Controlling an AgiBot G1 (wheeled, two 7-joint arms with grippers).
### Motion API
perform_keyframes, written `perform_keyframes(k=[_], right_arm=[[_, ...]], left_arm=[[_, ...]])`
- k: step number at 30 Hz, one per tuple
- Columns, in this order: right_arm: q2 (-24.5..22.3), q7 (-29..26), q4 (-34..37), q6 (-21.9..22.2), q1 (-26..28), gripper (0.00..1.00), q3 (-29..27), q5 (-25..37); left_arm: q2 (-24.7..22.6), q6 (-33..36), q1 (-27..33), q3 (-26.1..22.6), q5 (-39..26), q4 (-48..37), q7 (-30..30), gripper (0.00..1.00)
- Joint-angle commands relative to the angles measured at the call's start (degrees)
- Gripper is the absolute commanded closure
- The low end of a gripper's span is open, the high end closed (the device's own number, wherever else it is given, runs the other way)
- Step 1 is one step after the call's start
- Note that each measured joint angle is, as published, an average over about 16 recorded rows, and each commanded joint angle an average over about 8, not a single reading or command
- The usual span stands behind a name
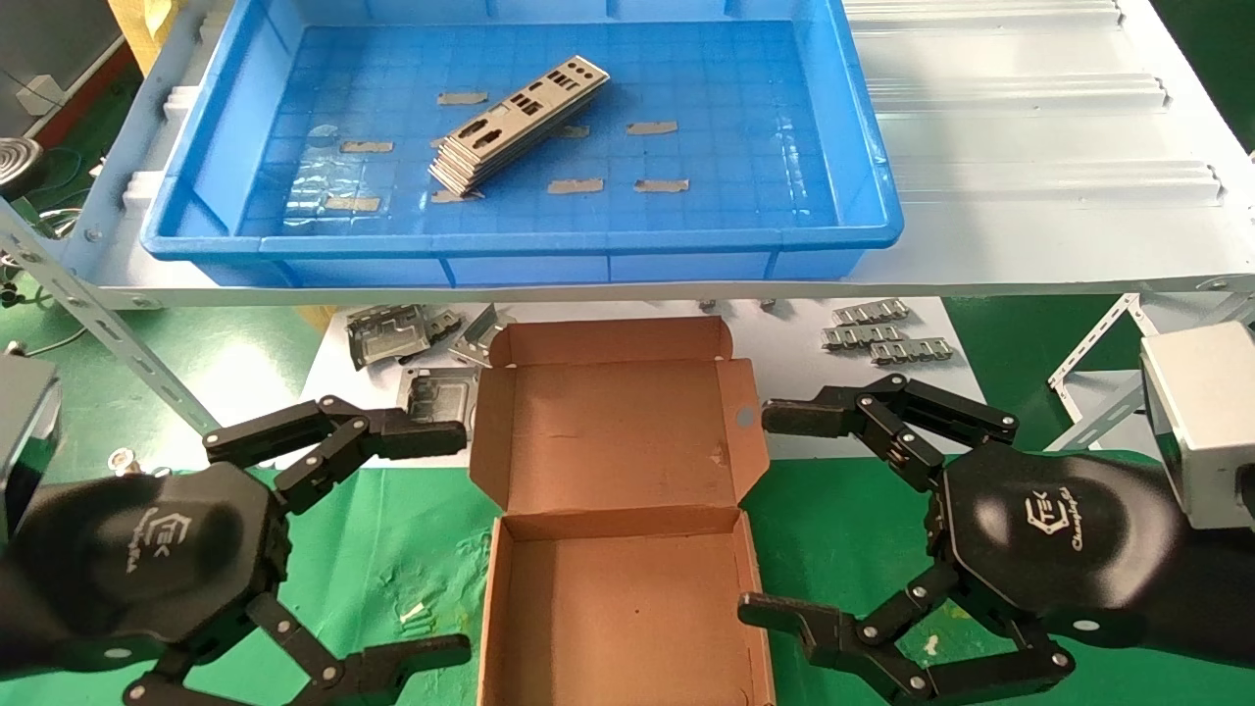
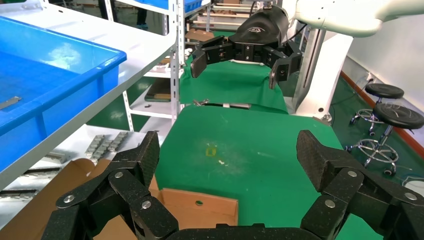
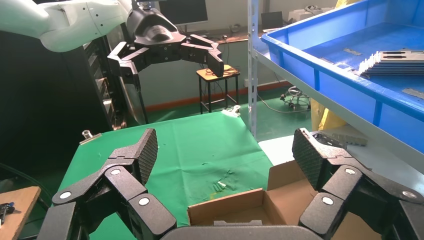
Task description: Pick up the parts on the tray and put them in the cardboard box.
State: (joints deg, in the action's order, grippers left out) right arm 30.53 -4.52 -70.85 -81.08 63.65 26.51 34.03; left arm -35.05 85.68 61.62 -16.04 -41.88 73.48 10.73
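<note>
A green-covered worktable (image 1: 412,549) lay below a white ribbed panel (image 1: 1029,147), with shop shelving and stools seen beyond in the wrist views. The parts (image 1: 518,123) were found stacked in a slanted pile on the floor of the tray (image 1: 863,127), which rested on the panel, well ahead of and above both claws. The cardboard box (image 1: 618,510) stood open and empty on the table, directly between the two claws, its lid folded back toward the tray.

The left gripper (image 1: 431,544) was held just beside the box's left wall with its jaws spread wide and nothing between them. The right gripper (image 1: 770,515) was held just beside the box's right wall, likewise spread wide and empty. No part had been lifted, so the task was judged to be at its outset, the first pick not yet begun. A reach forward and upward over the tray's near rim was judged necessary, with the jaws narrowed onto the thin stack's edge; the flat plates were expected to be hard to separate.

Darker bent brackets (image 1: 402,333) lay ahead of the left claw, and small ribbed strips (image 1: 882,333) ahead of the right. Lettering reading "TEK" was made out on each gripper housing; the script beneath could not be read.
</note>
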Motion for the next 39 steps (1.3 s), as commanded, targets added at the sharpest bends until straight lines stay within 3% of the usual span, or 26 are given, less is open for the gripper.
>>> perform_keyframes(k=[1,6,7,14,15,39], right_arm=[[0.0,0.0,0.0,0.0,0.0,0.00,0.0,0.0],[0.0,0.0,0.0,0.0,0.0,0.00,0.0,0.0],[0.0,0.0,0.0,0.0,0.0,0.05,0.0,0.0],[0.0,0.0,0.0,0.0,0.0,0.93,0.0,0.0],[0.0,0.0,0.0,0.0,0.0,1.00,0.0,0.0],[0.0,0.0,0.0,0.0,0.0,1.00,0.0,0.0]], left_arm=[[0.0,0.0,0.0,0.0,0.0,0.0,0.0,0.00],[0.0,0.0,0.0,0.0,0.0,0.0,0.0,0.00],[0.0,0.0,0.0,0.0,0.0,0.0,0.0,0.00],[0.0,0.0,0.0,0.0,0.0,0.0,0.0,0.00],[0.0,0.0,0.0,0.0,0.0,0.0,0.0,0.00],[0.0,0.0,0.0,0.0,0.0,0.0,0.0,0.00]])
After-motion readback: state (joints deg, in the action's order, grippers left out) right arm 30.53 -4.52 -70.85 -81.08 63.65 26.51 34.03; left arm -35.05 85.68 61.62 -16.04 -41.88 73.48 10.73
